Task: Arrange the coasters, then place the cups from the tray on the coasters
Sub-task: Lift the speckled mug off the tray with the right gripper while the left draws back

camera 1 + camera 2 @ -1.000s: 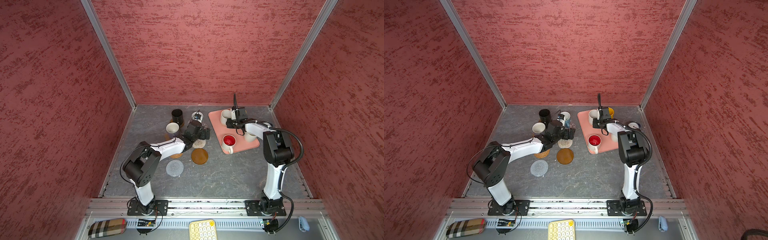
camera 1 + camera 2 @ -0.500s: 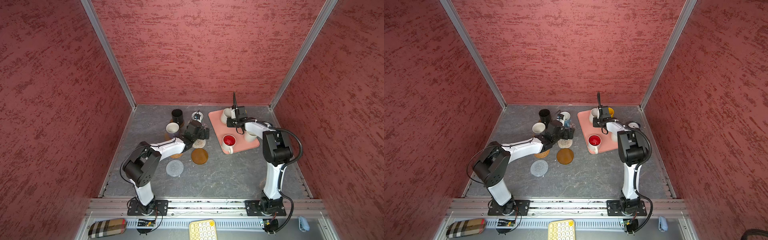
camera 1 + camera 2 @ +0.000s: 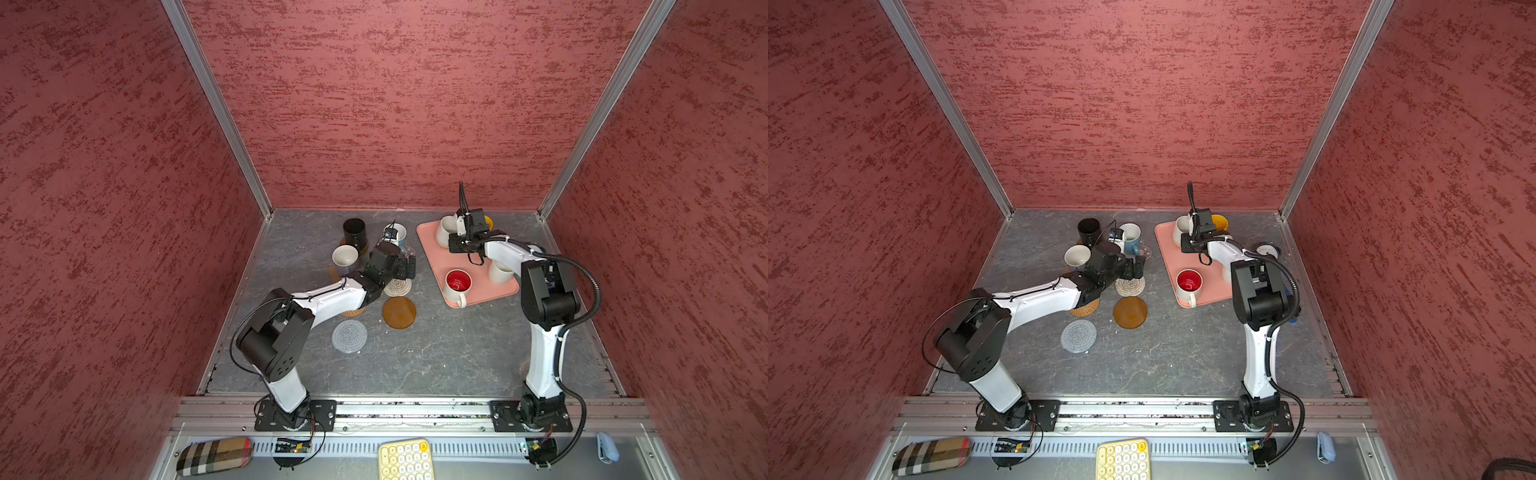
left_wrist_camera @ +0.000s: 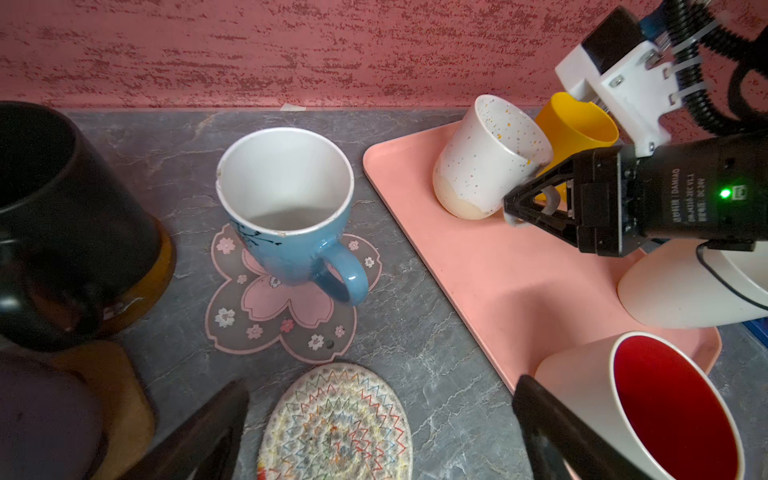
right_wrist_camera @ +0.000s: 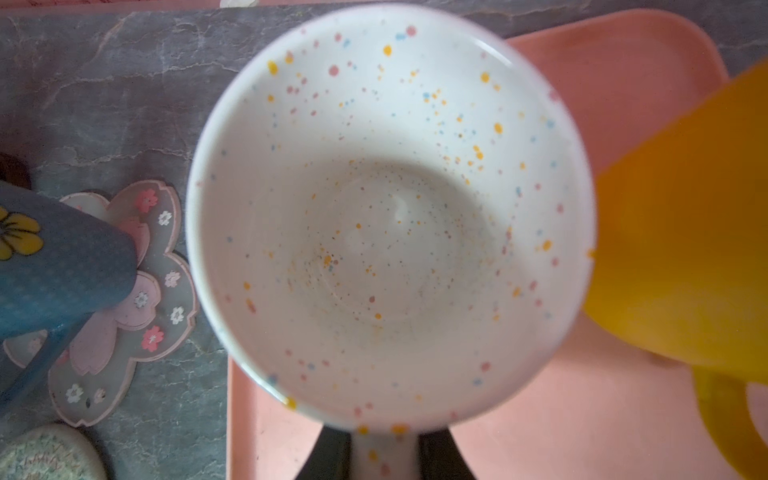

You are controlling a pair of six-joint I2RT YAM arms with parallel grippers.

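Note:
On the pink tray (image 3: 478, 266) my right gripper (image 5: 384, 453) is shut on the handle of the speckled white cup (image 4: 486, 158), which leans tilted on the tray's far end. The yellow cup (image 4: 577, 124), the cream cup (image 4: 681, 286) and the red-inside cup (image 4: 665, 407) stand on the tray too. My left gripper (image 4: 382, 432) hangs open over the beige woven coaster (image 4: 336, 424), holding nothing. The light blue cup (image 4: 286, 208) stands on the pink flower coaster (image 4: 282, 316). The black cup (image 3: 354, 232) and the lavender cup (image 3: 345, 257) stand on brown coasters.
A bare brown disc (image 3: 399, 311) and a grey woven round (image 3: 349, 336) lie nearer the front; a tan woven round (image 3: 353, 311) peeks from under my left arm. A teal clock (image 3: 1266, 249) sits right of the tray. A yellow keypad (image 3: 405, 459) lies outside the front rail.
My right gripper's jaws have narrowed onto the speckled cup's handle. The left arm has barely moved and stays open.

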